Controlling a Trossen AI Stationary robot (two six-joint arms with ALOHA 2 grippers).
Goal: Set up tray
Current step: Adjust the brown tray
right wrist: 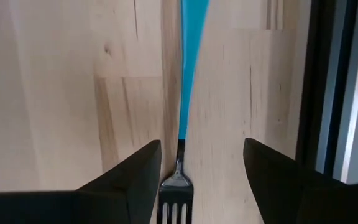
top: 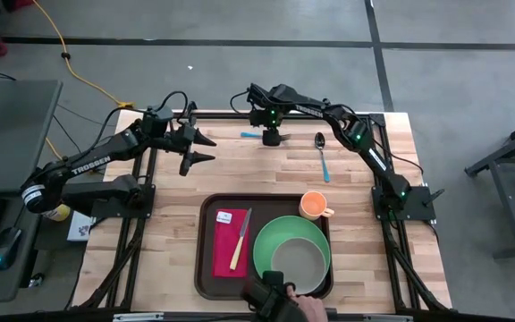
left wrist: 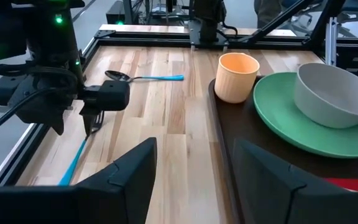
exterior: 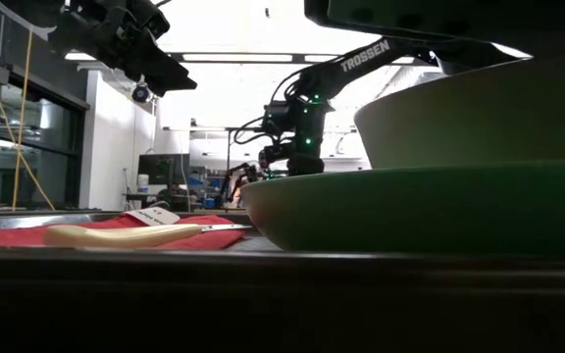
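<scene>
Table (top: 168, 233): made of light wood, and it holds everything else.
Tray (top: 206, 259): big, dark brown, with round corners. It sits at the near edge of the table, in the middle. All the places below are told from the tray.
Left arm: well off to the far left of the tray, held up over the table. Its left gripper (top: 202, 149) has its jaws wide apart and holds nothing.
Right arm: reaches from the far right of the tray over to the far middle. Its right gripper (top: 274, 137) points down at the table. Its jaws are apart, one on each side of the fork (right wrist: 178, 180).
Green plate (top: 271, 241): round, on the right half of the tray.
Grey bowl (top: 300, 264): sits on the green plate.
Red napkin (top: 229, 246): flat on the left half of the tray.
Hand (top: 280, 300): a person's bare hand, at the near edge of the tray, by the plate.
Orange cup (top: 312, 206): just at the far right corner of the tray.
Knife (top: 240, 241): pale handle, lies on the red napkin.
Spoon (top: 322, 154): blue handle, on the table beyond the cup.
Fork: blue handle, on the table far beyond the tray, between the right gripper's fingers.
</scene>
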